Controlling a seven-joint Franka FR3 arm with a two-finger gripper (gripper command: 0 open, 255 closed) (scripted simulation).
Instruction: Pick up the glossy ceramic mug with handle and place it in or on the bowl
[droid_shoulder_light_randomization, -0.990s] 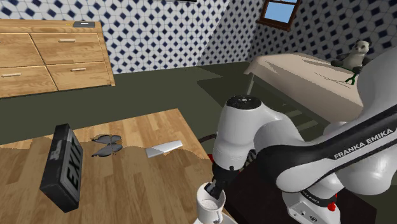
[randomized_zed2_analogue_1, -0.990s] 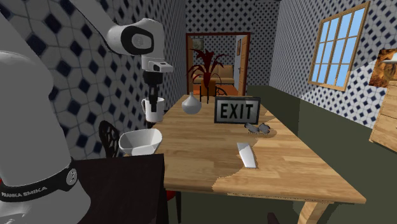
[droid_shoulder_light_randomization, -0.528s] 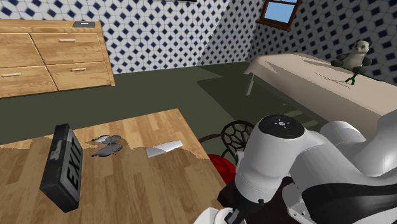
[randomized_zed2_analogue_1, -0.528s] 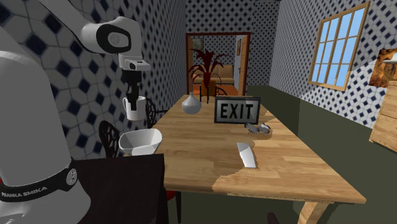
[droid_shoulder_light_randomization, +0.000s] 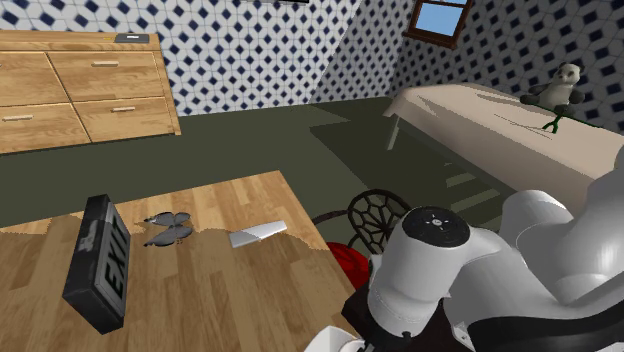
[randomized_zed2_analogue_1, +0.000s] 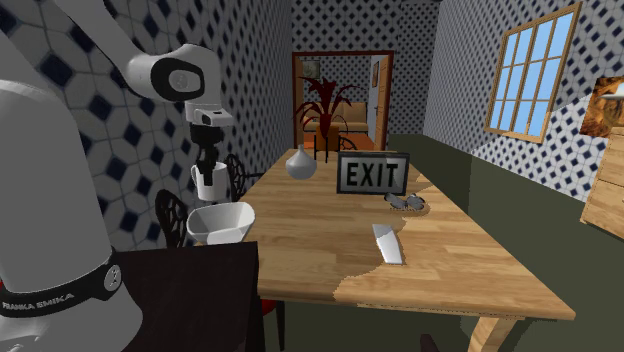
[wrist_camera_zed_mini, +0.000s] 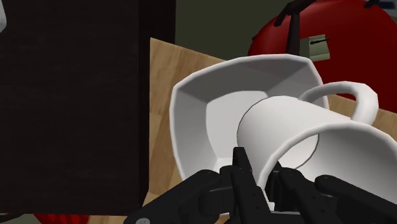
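A plain white mug (randomized_zed2_analogue_1: 208, 182) with a loop handle (wrist_camera_zed_mini: 343, 95) hangs from my black gripper (randomized_zed2_analogue_1: 207, 166), which is shut on the mug's rim. In the wrist view the fingers (wrist_camera_zed_mini: 245, 175) clasp the mug's wall (wrist_camera_zed_mini: 299, 130), and the mug tips over a white angular bowl (wrist_camera_zed_mini: 222, 102) right beneath it. The bowl (randomized_zed2_analogue_1: 235, 228) stands on the wooden table's corner nearest my stand, at the second exterior view's left. The mug hovers a little above the bowl and does not touch it.
On the table (randomized_zed2_analogue_1: 320, 230) stand a black EXIT sign (randomized_zed2_analogue_1: 372, 174), a white flask (randomized_zed2_analogue_1: 298, 163), a small dark winged object (randomized_zed2_analogue_1: 408, 202) and a flat white piece (randomized_zed2_analogue_1: 387, 243). A red-seated chair (droid_shoulder_light_randomization: 350, 262) stands beside the table, and the dark stand (randomized_zed2_analogue_1: 190, 290) sits beside the bowl.
The arm has carried the mug toward the second exterior view's left and lowered it, from over the table to just above the bowl. The grip has stayed shut.
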